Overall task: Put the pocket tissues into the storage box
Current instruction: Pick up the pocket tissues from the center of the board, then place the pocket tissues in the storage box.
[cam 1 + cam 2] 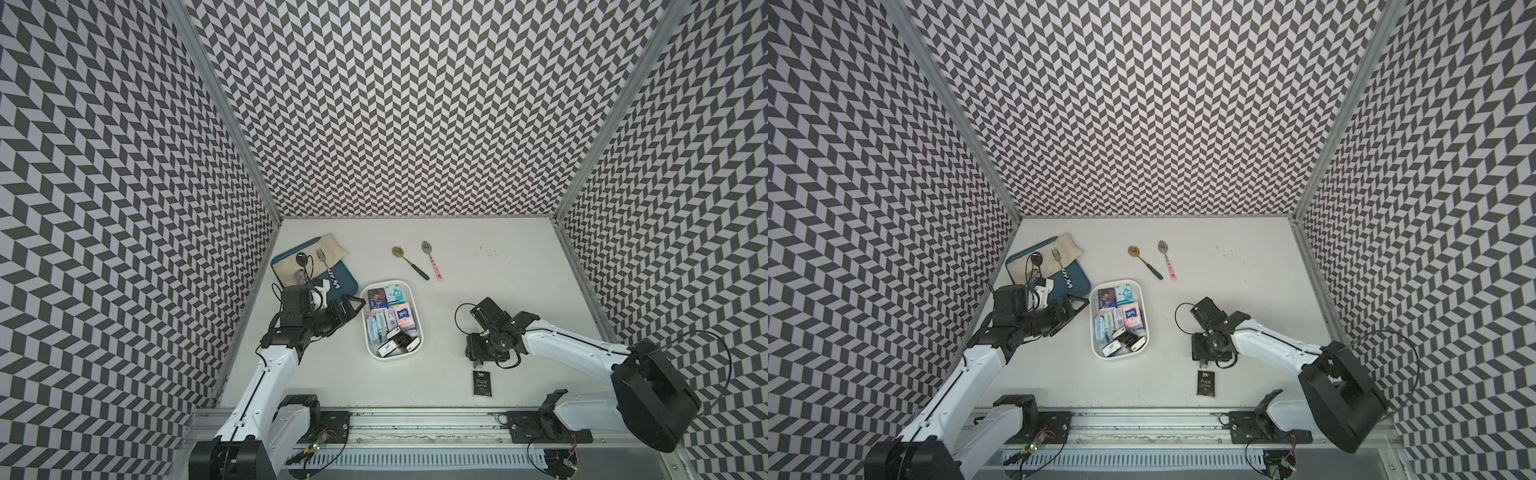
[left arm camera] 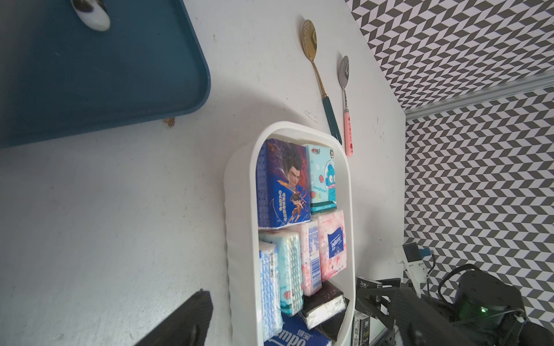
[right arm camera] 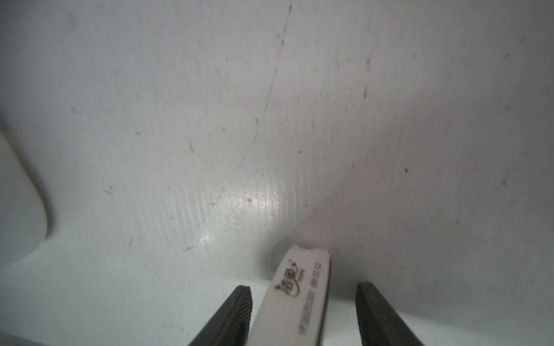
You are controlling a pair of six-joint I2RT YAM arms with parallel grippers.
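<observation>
- The right gripper [image 3: 303, 287] has its fingers parted around a tissue packet [image 3: 305, 269] seen edge-on. One finger is almost against it and a gap shows at the other, so closing may push or tip the thin packet instead of pinching it
- The wrap looks slick and the edge narrow, so a shallow hold could slip during the lift
- The storage box [image 1: 364, 332] is crowded, with black packets [image 1: 401, 338] piled aslant at its near end. One more dropped there might ride over the low rim
- The left gripper [image 1: 351, 308], spread and empty, hangs just beside the box's left wall and could nudge the box
- A black "Face" packet [image 1: 482, 383] lies on the table [image 1: 415, 382], well right of the storage box and nearer the robot, just clear of the right gripper's tips. It is not the straddled one
</observation>
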